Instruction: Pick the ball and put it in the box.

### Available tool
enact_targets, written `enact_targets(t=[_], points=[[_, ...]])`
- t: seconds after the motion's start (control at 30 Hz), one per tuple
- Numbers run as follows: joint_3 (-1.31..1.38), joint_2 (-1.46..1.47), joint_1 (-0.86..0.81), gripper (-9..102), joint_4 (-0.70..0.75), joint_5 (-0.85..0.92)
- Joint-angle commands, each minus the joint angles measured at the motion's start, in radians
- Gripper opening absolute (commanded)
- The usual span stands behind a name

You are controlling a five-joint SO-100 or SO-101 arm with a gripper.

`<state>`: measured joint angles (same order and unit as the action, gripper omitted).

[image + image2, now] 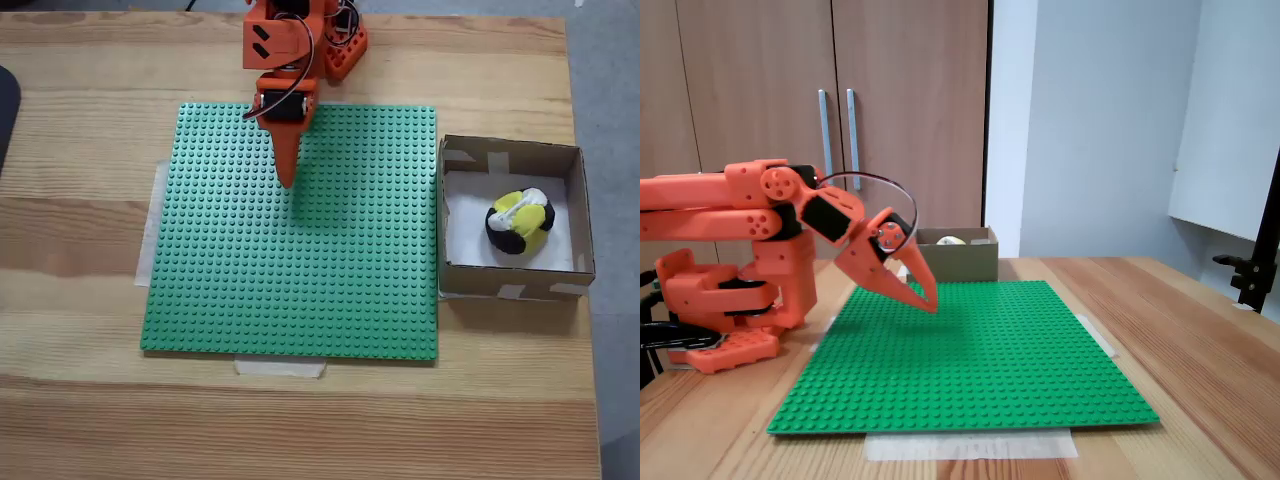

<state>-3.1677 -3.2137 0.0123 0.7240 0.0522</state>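
Note:
The yellow, black and white ball lies inside the brown cardboard box at the right of the table in a fixed view; in the other fixed view the ball's top peeks over the box wall at the far side. My orange gripper hangs shut over the upper part of the green studded baseplate, well left of the box, with nothing between its fingers. From the side, the gripper points down at a slant, just above the baseplate.
The orange arm base stands at the table's back edge. Tape strips hold the baseplate to the wooden table. A dark object sits at the left table edge. A black stand rises at the right.

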Motion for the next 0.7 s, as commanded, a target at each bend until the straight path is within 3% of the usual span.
enact_targets(t=[0.0, 0.67], points=[[-0.028, -0.008, -0.006, -1, -0.012, 0.006], [-0.028, -0.008, -0.006, -1, -0.012, 0.006]])
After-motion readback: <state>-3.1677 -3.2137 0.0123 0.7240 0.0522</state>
